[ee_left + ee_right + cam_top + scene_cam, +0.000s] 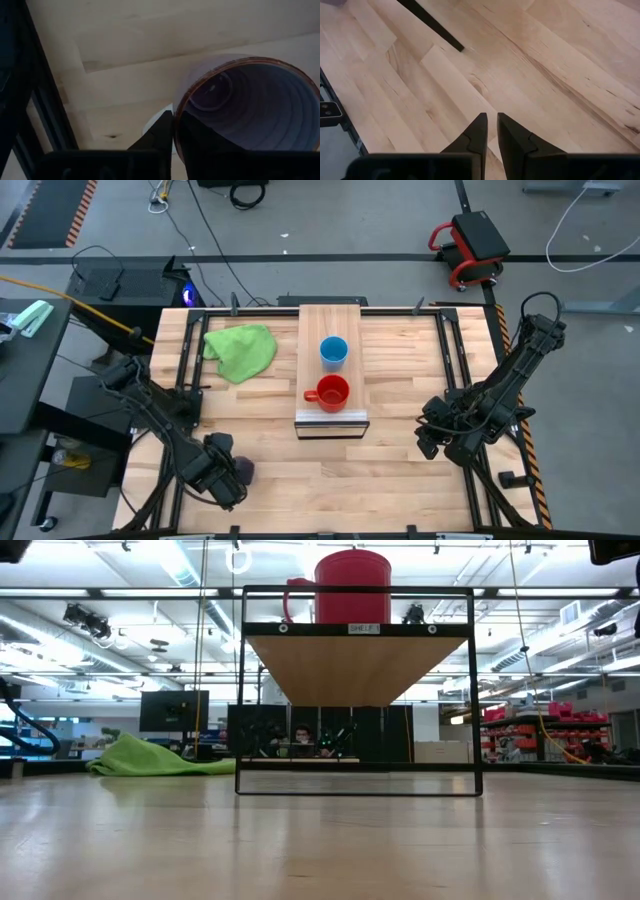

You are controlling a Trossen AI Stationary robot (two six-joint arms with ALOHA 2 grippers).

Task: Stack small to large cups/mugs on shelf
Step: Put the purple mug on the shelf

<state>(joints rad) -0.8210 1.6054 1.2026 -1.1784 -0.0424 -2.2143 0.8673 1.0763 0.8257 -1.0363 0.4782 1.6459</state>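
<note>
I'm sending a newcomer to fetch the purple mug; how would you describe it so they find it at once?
Start from the raised shelf mid-table, then look to the table's near-left corner, where the left hand is. The purple mug is there, upright, pinched at the rim. Unlike the red mug and blue cup, it is dark and off the shelf.

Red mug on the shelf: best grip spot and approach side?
Pinch the rim of the red mug from straight above, one finger inside, on the side facing the right hand. It stands upright, open-topped, on the shelf; its handle points toward the left arm's side, and the blue cup stands clear behind. The left hand grips the purple mug.
</note>
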